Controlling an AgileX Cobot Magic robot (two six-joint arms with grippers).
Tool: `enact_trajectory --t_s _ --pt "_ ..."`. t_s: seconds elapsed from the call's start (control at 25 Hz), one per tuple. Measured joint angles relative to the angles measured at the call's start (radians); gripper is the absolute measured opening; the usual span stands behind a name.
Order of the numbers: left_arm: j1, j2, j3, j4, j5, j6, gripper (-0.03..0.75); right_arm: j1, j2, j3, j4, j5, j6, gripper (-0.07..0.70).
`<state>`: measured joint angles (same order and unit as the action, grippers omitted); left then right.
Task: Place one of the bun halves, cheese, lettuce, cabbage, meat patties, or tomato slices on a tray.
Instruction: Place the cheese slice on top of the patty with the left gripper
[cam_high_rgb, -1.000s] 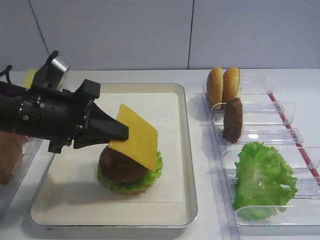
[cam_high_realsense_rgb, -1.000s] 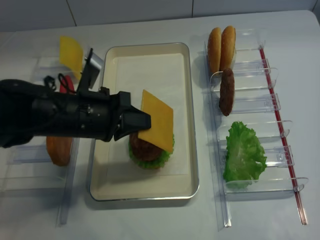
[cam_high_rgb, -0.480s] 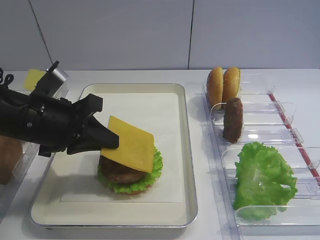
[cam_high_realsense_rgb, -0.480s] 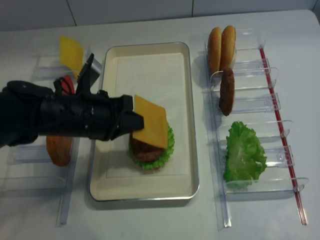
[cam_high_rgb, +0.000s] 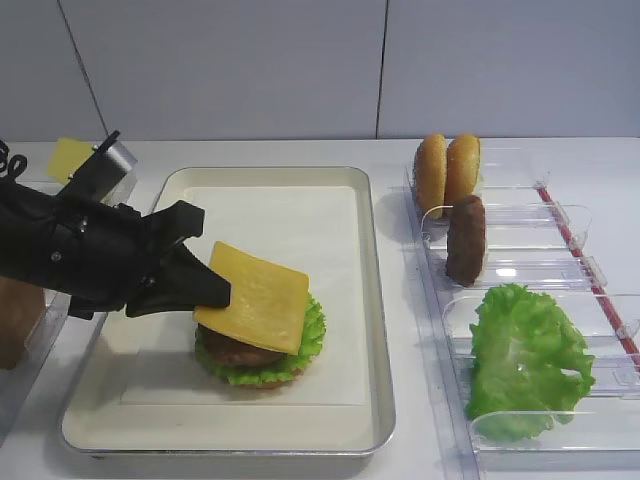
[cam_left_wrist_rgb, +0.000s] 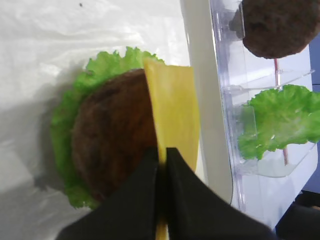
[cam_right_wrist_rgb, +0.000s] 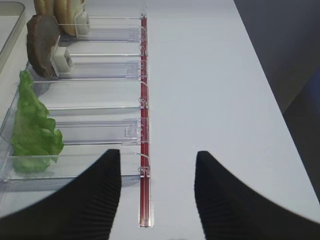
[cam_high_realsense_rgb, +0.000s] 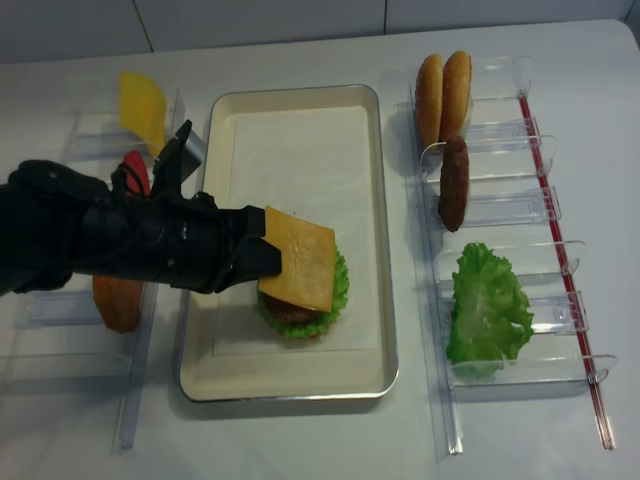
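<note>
My left gripper (cam_high_rgb: 215, 293) is shut on one edge of the deep yellow-orange cheese (cam_high_rgb: 255, 308). It holds the slice low and nearly flat over a meat patty (cam_high_rgb: 235, 350), which sits on lettuce (cam_high_rgb: 312, 335) on the cream-white tray (cam_high_rgb: 280, 210). From above, the cheese (cam_high_realsense_rgb: 300, 256) covers most of the stack. In the left wrist view the black fingers (cam_left_wrist_rgb: 150, 175) pinch the cheese (cam_left_wrist_rgb: 172, 105) beside the patty (cam_left_wrist_rgb: 112, 135). My right gripper (cam_right_wrist_rgb: 157, 155) hangs open and holds nothing, over the table by the right rack's red strip.
A clear rack to the right of the tray holds two bun halves (cam_high_rgb: 447, 170), a patty on edge (cam_high_rgb: 466, 240) and a lettuce leaf (cam_high_rgb: 525, 360). The left rack holds a pale yellow slice (cam_high_realsense_rgb: 143, 105), a tomato slice (cam_high_realsense_rgb: 135, 170) and a bun half (cam_high_realsense_rgb: 117, 300).
My left gripper has come down and drawn back a little to the left. The cheese has gone from steeply tilted above the patty to low and nearly flat over it.
</note>
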<state>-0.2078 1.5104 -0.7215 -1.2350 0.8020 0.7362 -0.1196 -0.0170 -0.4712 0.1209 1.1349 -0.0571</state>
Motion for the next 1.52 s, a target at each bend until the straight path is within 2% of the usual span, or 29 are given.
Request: enact_trajectory --t_s 0.4,0.8,0.92,1.12,1.36,1.52 --pt "0.000 0.001 0.000 0.012 -0.011 -0.006 0.005 0.000 0.000 0.000 0.000 0.000 0.000 0.345" --pt "0.000 0.001 0.000 0.054 -0.014 -0.022 0.179 0.000 0.000 0.000 0.000 0.000 0.000 0.345" --pt "0.000 0.001 0.000 0.059 -0.015 -0.022 0.209 0.000 0.000 0.000 0.000 0.000 0.000 0.345" --pt "0.000 0.001 -0.066 0.211 -0.007 -0.143 0.218 0.000 0.000 0.000 0.000 0.000 0.000 0.345" --pt "0.000 0.002 -0.149 0.422 0.047 -0.313 0.218 0.000 0.000 0.000 0.000 0.000 0.000 0.345" --pt "0.000 0.005 -0.221 0.582 0.112 -0.425 0.218 0.000 0.000 0.000 0.000 0.000 0.000 0.345"
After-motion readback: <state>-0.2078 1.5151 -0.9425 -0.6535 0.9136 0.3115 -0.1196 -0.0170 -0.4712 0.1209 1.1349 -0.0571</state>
